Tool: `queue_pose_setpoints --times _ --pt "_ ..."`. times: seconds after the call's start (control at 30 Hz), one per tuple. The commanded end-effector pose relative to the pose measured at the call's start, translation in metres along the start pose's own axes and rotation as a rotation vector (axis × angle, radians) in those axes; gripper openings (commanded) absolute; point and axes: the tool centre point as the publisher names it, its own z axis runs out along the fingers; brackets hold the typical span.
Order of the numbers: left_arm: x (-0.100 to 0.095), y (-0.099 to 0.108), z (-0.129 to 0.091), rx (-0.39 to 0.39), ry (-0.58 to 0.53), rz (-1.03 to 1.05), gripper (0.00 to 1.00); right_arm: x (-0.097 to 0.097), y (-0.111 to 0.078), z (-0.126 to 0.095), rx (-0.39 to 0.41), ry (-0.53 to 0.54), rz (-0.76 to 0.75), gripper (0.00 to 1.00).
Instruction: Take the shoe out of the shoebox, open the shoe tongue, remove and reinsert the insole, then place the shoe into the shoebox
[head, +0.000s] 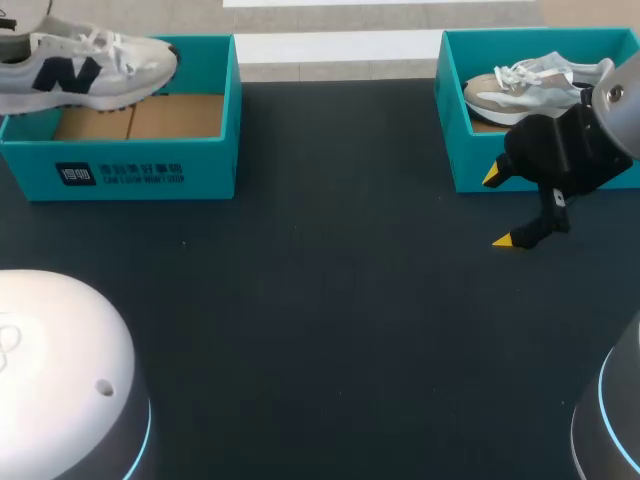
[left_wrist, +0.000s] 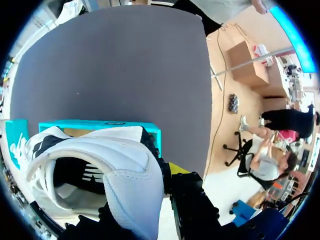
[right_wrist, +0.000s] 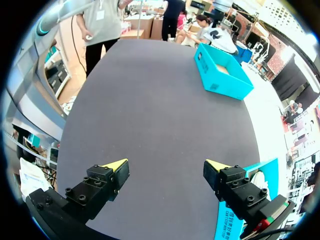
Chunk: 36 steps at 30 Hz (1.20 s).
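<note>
A white shoe with a black logo (head: 90, 62) hangs over the left teal shoebox (head: 130, 170), its sole above the box's rim. My left gripper (left_wrist: 147, 185) is shut on the shoe's heel (left_wrist: 125, 170), with one yellow tip showing outside the heel and the other finger hidden inside. The box (left_wrist: 100, 125) lies below the shoe in the left wrist view. My right gripper (head: 497, 208) stands open over the dark mat, just in front of the right teal box (head: 470, 150). Nothing is between its fingers (right_wrist: 166, 165).
A beige and white shoe (head: 530, 85) lies in the right box. From the right wrist, the left box (right_wrist: 222, 75) shows far ahead across the mat. The arms' white bases (head: 60, 380) sit at the near corners.
</note>
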Motion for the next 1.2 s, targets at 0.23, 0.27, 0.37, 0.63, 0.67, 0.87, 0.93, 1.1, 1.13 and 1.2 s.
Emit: queue_pose_setpoints --times 0.23,0.27,0.37,0.63,0.67,0.87,0.93,1.1,1.13,1.2 --pt "-0.008 -0.003 0.010 -0.025 -0.003 -0.006 0.00 0.000 0.001 0.002 0.004 0.000 0.001 1.00" --pt "-0.009 -0.003 0.009 -0.028 -0.002 -0.001 0.00 0.000 0.001 0.002 0.004 0.000 0.001 1.00" --pt "-0.012 0.000 0.009 -0.039 0.005 0.019 0.00 0.000 0.001 0.002 0.004 0.000 0.001 1.00" --pt "-0.020 0.024 0.019 -0.120 0.032 0.007 0.00 0.000 0.001 0.002 0.004 0.000 0.001 1.00" --pt "-0.020 0.027 0.020 -0.124 0.030 0.010 0.00 0.000 0.001 0.002 0.004 0.000 0.001 1.00" --pt "-0.025 0.046 0.039 -0.106 0.044 0.057 0.00 0.000 0.001 0.002 0.004 0.000 0.001 1.00" --pt "-0.023 0.053 0.044 -0.115 0.043 0.039 0.00 0.000 0.001 0.002 0.004 0.000 0.001 1.00" --pt "-0.022 0.069 0.053 -0.119 0.033 0.006 0.00 0.000 0.001 0.002 0.004 0.000 0.001 1.00" --pt "-0.022 0.071 0.055 -0.121 0.036 0.003 0.00 0.000 0.001 0.002 0.004 0.000 0.001 1.00" --pt "-0.023 0.075 0.060 -0.113 0.036 0.002 0.00 0.000 0.001 0.002 0.004 0.000 0.001 1.00"
